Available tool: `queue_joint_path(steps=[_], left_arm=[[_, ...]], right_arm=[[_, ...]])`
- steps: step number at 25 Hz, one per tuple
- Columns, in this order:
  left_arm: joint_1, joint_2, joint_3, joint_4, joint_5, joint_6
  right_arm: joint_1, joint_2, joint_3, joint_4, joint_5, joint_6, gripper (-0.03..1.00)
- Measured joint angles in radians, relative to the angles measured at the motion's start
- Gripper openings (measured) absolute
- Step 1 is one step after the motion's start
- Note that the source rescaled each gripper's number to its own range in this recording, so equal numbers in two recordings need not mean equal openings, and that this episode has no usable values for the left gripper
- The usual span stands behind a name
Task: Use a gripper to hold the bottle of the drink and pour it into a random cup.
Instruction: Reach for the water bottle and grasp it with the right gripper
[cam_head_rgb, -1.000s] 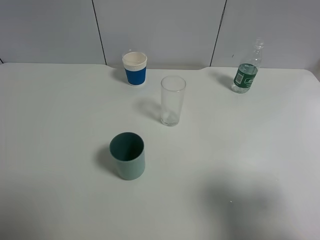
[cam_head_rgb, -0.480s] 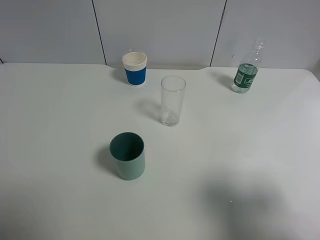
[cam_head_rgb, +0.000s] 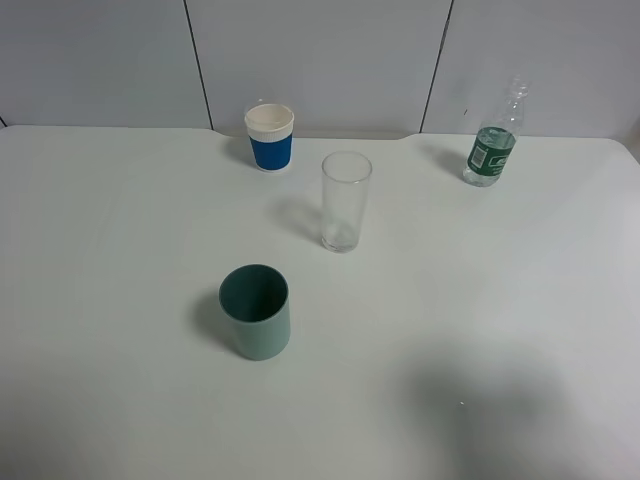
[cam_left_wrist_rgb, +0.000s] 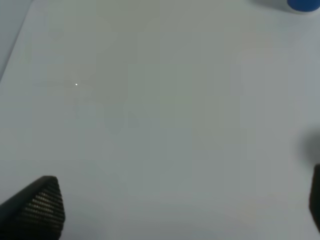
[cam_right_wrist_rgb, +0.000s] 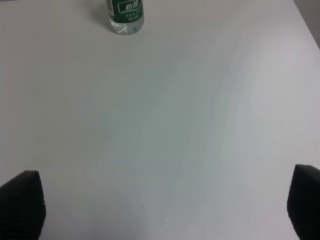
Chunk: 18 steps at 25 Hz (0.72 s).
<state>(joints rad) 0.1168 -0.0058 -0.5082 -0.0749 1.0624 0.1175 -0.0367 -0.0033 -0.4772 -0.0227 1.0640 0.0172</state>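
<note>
A white table (cam_head_rgb: 120, 250) fills nearly the whole view, its top matte and plain. Behind its far edge stands a pale grey wall (cam_head_rgb: 320, 60) of flat panels, split by two thin dark seams (cam_head_rgb: 197, 62) that slant slightly. The light is soft and even. A broad, blurred shadow (cam_head_rgb: 490, 400) lies on the table's near right part.

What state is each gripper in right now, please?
Left gripper: open, jaws wide, holding nothing.
Right gripper: open, jaws wide, holding nothing; the bottle stands well clear of it.
</note>
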Motion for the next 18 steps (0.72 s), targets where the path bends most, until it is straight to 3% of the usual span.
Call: queue_joint_path(steps=[18], left_arm=[[0.000, 0.000, 0.000, 0.000, 0.000, 0.000]], right_arm=[[0.000, 0.000, 0.000, 0.001, 0.000, 0.000, 1.00]])
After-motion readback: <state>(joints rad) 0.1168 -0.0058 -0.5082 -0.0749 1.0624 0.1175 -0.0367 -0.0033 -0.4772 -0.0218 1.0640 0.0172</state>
